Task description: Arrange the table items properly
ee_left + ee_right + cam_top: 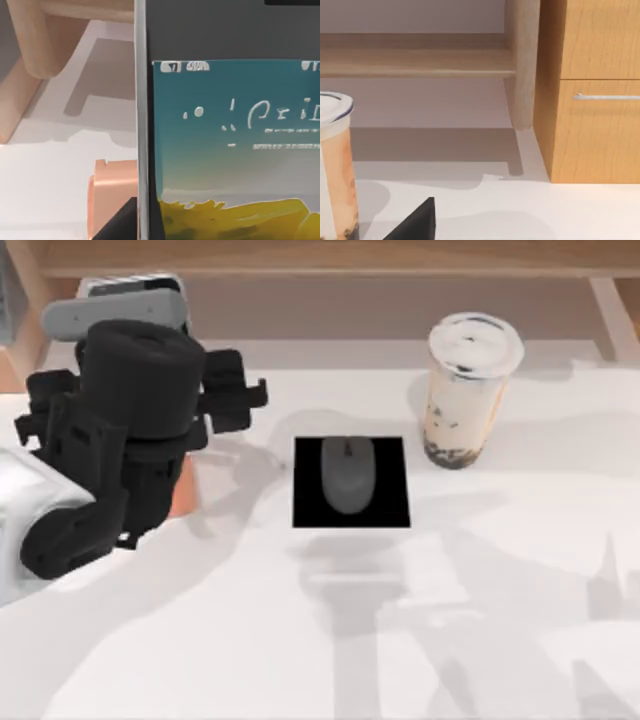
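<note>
- Left arm (pixel 120 430) looms left of the black pad (pixel 351 482); its wrist view has the smartphone (pixel 230 150) close up above the peach stand (pixel 112 195). Pincer grip: cannot tell.
- Milk-tea cup (pixel 468 390) stands upright, right of the pad.
- Grey mouse (pixel 347 475) lies on the pad.

A: Where is there room on the tabletop (pixel 300 640)?

B: The whole near half, and the right edge beyond the milk-tea cup (pixel 470 390).

A: What blocks the way?

B: The left arm (pixel 120 440) fills the far-left corner. The mouse (pixel 347 475) lies on the black pad (pixel 390 505) at the middle, the upright cup near it toward the far edge.
</note>
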Motion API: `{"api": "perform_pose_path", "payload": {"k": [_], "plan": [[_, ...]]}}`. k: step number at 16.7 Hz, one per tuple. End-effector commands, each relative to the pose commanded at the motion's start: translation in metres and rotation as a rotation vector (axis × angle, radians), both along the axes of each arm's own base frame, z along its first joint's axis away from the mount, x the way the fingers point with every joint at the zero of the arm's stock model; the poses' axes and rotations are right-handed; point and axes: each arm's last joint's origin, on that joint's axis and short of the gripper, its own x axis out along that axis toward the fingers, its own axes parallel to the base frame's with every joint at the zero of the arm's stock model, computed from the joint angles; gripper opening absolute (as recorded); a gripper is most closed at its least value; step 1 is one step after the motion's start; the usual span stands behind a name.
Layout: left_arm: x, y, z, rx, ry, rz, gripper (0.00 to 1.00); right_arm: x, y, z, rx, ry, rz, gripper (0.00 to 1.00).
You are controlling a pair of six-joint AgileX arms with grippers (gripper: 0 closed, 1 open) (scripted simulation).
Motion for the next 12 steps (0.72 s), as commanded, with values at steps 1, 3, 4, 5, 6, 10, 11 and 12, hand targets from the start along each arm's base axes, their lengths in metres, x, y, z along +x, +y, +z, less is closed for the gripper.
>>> {"api": "perform_pose_path", "payload": {"k": [1,3,4,5,6,10,11,12], "plan": [[0.0,-0.003,0.003,-0.015,-0.022,-0.026,0.0,0.0,0.0,0.0,0.0,0.0,0.0,1.0],[0.002,-0.004,0.006,-0.028,-0.048,-0.056,0.0,0.0,0.0,0.0,0.0,0.0,0.0,1.0],[0.002,-0.005,0.006,-0.025,-0.051,-0.07,0.0,0.0,0.0,0.0,0.0,0.0,0.0,1.0],[0.002,-0.006,0.006,-0.027,-0.057,-0.086,0.0,0.0,0.0,0.0,0.0,0.0,0.0,1.0],[0.003,-0.006,0.006,-0.028,-0.059,-0.098,0.0,0.0,0.0,0.0,0.0,0.0,0.0,1.0],[0.027,0.015,-0.013,0.005,0.0,-0.001,0.0,0.0,0.0,0.0,0.0,0.0,0.0,1.0],[0.033,0.021,-0.021,0.015,0.024,0.042,0.0,0.0,0.0,0.0,0.0,0.0,0.0,1.0],[0.037,0.026,-0.027,0.022,0.045,0.077,0.0,0.0,0.0,0.0,0.0,0.0,0.0,1.0]]}}
